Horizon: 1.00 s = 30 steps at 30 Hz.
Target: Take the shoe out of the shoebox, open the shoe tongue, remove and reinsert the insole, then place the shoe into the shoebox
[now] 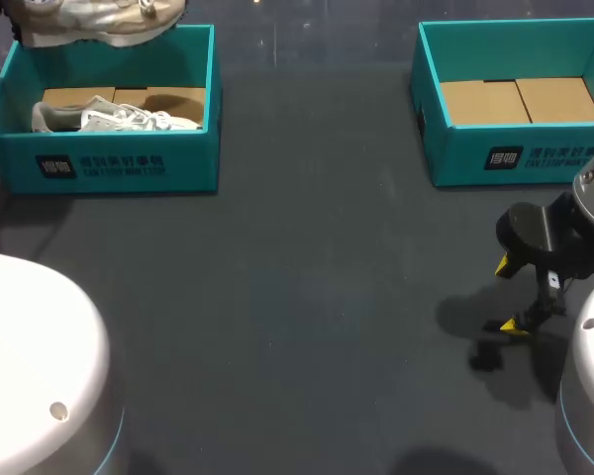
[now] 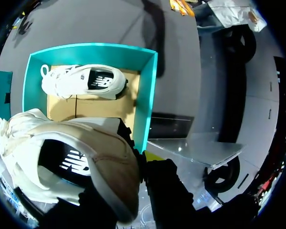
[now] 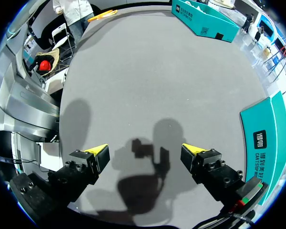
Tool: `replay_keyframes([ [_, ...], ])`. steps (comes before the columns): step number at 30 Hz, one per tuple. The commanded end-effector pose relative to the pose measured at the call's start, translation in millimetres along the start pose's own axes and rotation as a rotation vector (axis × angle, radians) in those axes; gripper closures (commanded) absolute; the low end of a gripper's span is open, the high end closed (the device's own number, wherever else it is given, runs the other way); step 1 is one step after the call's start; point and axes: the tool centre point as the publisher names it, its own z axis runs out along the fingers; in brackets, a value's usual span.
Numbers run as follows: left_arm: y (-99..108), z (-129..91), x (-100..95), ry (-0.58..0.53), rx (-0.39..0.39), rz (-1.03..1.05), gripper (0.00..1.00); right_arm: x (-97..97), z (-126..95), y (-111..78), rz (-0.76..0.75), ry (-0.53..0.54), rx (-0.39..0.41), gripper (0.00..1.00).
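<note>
The beige shoe (image 1: 99, 25) hangs in the air at the upper left edge of the head view, just above the back wall of the left shoebox (image 1: 109, 168), only partly in frame. In the left wrist view this beige shoe (image 2: 86, 162) fills the space right at the left gripper (image 2: 145, 160), whose fingers pinch it at the heel end; one yellow fingertip (image 2: 153, 155) shows against the outside of the shoe, the other is hidden by it. Beneath the held shoe lies the open teal left shoebox (image 2: 150, 95), and in it a white shoe (image 2: 83, 81) rests upright on the brown cardboard floor. The head view shows the same white shoe (image 1: 119, 119) in the box. At the upper right of the head view stands the right shoebox (image 1: 515, 158), showing only its cardboard floor. Well apart from it, at the lower right, the right gripper (image 1: 508, 295) hovers over the dark table (image 1: 307, 297). The right wrist view shows its fingers (image 3: 100, 151) spread wide with nothing between them.
</note>
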Motion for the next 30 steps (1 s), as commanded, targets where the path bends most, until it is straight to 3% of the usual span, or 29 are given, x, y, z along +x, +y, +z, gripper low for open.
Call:
replay_keyframes([
  [1,2,18,-5.3,0.049,0.015,0.026,1.00,1.9,0,-0.5,0.000,-0.003,0.002,0.00],
  [15,9,17,-3.7,0.072,0.003,0.036,1.00,1.9,0,-0.5,0.000,-0.003,0.002,0.00],
  [20,6,36,-8.2,0.068,0.064,0.056,1.00,1.9,0,-0.5,0.000,-0.003,0.002,0.00],
  [30,4,59,-9.3,0.091,0.086,0.049,1.00,1.9,0,-0.5,0.000,-0.003,0.002,0.00],
])
